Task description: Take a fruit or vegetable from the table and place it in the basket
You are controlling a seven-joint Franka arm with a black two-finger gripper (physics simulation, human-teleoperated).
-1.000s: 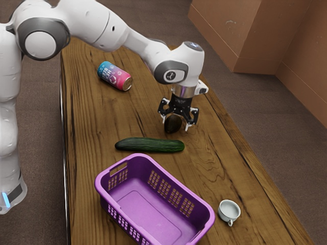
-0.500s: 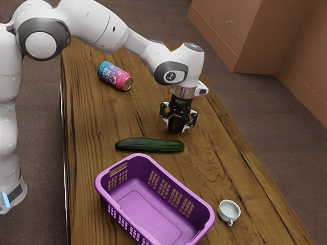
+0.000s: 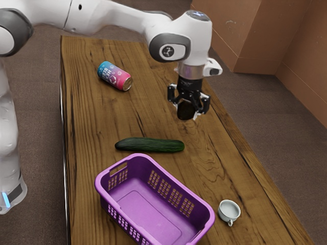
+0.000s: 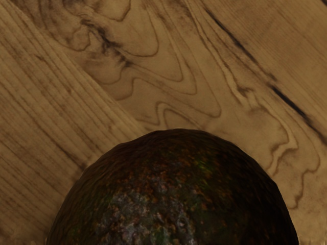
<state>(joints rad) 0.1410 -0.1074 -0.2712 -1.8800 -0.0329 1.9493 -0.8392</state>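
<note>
My gripper [image 3: 186,113] is shut on a dark avocado [image 3: 185,109], with a finger on either side, and holds it above the table beyond the cucumber. In the wrist view the avocado [image 4: 176,194] bulges up from the lower edge, its skin dark and mottled. A long green cucumber [image 3: 149,145] lies between my gripper and the purple basket. The purple basket [image 3: 203,206] stands at the front of the exterior view with a bare floor inside.
A blue and pink can [image 3: 115,76] lies on its side toward the back of the wooden table [image 3: 92,132]. Near the basket's right end in the exterior view sits a small white cup [image 3: 229,210].
The fingers have closed on the avocado, and the arm has lifted it off the table, shifting slightly toward the exterior view's right. Basket, cucumber, can and cup have stayed put.
</note>
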